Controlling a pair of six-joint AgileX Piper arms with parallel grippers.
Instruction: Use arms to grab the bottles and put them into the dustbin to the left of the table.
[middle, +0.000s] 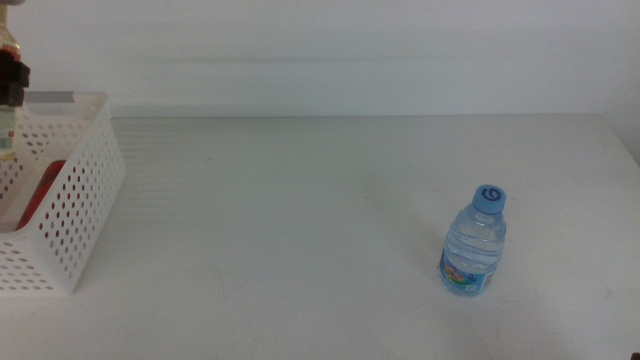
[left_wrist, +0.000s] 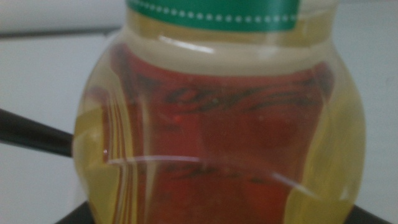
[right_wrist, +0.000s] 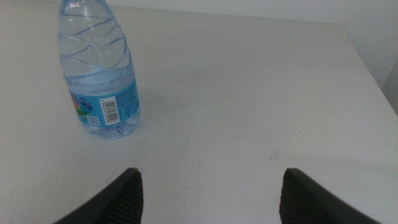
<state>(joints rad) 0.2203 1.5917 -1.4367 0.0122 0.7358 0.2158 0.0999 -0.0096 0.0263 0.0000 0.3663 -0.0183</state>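
At the far left, my left gripper (middle: 12, 82) hangs above the white perforated dustbin (middle: 85, 210), shut on the yellow-liquid bottle (middle: 8, 135). That bottle (left_wrist: 217, 143), with a green label band, fills the left wrist view, and red shows through its liquid. A red can (middle: 40, 190) lies inside the dustbin. The clear water bottle (middle: 475, 245) with a blue cap stands upright on the table's right part. My right gripper (right_wrist: 211, 186) is open near the table's front, with the water bottle (right_wrist: 99, 81) ahead of it and off to one side, apart from its jaws.
The white table (middle: 300, 200) stretches between dustbin and water bottle. Its right edge (middle: 625, 135) lies beyond the bottle. A grey tab (middle: 50, 98) sits on the dustbin's rim. A thin dark bar (left_wrist: 31, 134) crosses behind the held bottle.
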